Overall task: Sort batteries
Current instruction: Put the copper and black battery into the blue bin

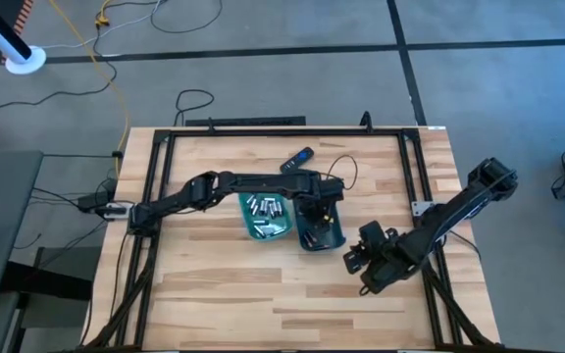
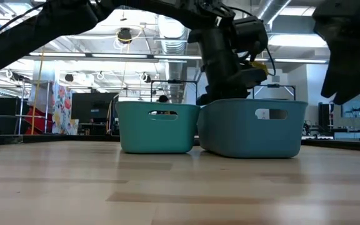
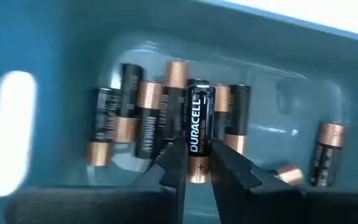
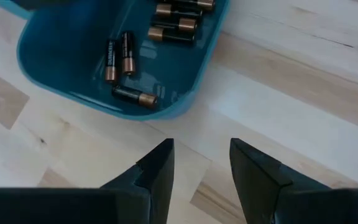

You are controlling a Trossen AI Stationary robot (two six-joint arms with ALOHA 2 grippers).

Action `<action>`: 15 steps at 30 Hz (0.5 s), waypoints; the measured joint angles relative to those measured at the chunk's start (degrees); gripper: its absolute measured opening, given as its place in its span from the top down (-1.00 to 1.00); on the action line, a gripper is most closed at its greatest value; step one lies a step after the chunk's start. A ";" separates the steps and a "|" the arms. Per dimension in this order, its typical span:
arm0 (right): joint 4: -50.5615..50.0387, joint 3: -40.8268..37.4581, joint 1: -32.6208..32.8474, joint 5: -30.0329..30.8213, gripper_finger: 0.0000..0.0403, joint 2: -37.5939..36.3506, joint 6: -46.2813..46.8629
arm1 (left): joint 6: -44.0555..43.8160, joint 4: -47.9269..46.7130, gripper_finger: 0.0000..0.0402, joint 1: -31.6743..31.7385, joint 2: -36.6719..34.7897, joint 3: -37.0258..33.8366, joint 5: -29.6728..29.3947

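Left wrist view, operator: your left gripper (image 3: 197, 165) is pinched on a dark battery (image 3: 199, 134) with a coppery end, its two fingers touching the cell on either side, held just above the others. Below it, more dark batteries (image 3: 143, 121) lie bunched on the floor of the darker teal tray (image 1: 320, 235).

High view: silvery-grey batteries (image 1: 265, 207) sit loose in the lighter teal tray (image 1: 265, 233), which touches the darker one. Your left arm reaches across from the left, over the trays. A black remote (image 1: 297, 159) lies behind the trays on the wooden table (image 1: 224, 294).

Right gripper (image 4: 201, 165): released, fingers apart, nothing between them, hovering over bare wood just beside the darker tray.
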 joint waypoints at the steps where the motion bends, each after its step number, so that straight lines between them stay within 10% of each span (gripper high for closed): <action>1: 0.00 0.00 -0.32 -0.01 0.15 0.00 0.01 | 0.22 0.00 0.75 0.13 -0.04 0.00 -0.06; 15: 0.51 0.00 -1.53 -1.03 0.15 0.00 0.02 | -1.33 -1.13 0.64 0.80 -0.13 0.07 -0.22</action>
